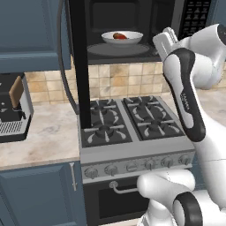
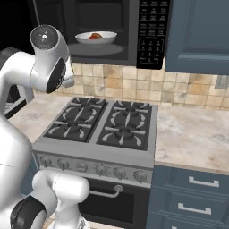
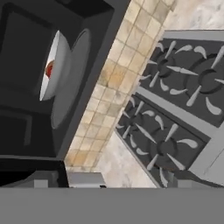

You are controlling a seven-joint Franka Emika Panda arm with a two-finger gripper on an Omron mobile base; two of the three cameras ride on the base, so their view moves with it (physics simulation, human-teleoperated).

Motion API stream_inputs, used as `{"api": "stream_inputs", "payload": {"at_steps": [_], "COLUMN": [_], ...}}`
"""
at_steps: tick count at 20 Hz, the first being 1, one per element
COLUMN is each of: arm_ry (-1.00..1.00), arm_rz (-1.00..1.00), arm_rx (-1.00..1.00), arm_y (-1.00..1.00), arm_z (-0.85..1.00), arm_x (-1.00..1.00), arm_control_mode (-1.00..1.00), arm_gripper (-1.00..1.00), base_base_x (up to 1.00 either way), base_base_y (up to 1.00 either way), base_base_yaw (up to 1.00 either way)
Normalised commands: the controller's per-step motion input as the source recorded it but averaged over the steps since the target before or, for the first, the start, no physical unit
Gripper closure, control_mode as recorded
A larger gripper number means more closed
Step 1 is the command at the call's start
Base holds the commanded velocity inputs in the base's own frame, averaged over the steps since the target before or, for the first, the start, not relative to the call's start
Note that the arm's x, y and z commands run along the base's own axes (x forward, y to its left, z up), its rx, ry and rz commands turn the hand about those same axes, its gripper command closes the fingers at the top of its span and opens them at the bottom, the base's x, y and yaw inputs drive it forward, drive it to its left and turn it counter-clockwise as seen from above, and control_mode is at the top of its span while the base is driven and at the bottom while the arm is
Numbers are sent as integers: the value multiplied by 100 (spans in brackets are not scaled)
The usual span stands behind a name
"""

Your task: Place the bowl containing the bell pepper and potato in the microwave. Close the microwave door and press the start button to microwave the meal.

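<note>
Tool [image 1: 164, 40] open just outside microwave [image 1: 132, 26], bowl [image 1: 122, 37] inside.

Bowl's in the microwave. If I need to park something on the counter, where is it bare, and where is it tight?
Bare marble counter lies right of the stove, under the blue cabinet. Another bare stretch runs between the stove and the coffee machine. It is crowded inside the microwave, where the bowl fills the turntable.

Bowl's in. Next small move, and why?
Probably swing the gripper left, around behind the door, to start pushing it shut. The bowl already sits on the turntable inside the microwave, the gripper is open and holds nothing, and the door stands wide open.
</note>
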Motion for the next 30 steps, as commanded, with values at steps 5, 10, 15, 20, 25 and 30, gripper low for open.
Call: {"api": "stream_inputs", "payload": {"at_steps": [5,10,15,20,25,30], "arm_ry": [8,5,0,-2,-2,0], "arm_rz": [25,32,30,25,19,15], "arm_rx": [-32,-38,-41,-38,-34,-34], "arm_y": [0,1,9,26,20,19], "arm_z": [0,0,-5,-36,-17,0], "arm_x": [-74,-67,-67,-48,-56,-70], "arm_control_mode": [-100,-100,-100,-100,-100,-100], "arm_gripper": [-100,-100,-100,-100,-100,-100], "base_base_x": [0,0,0,0,0,0], "base_base_y": [0,0,0,0,0,0], "base_base_yaw": [0,0,0,0,0,0]}}
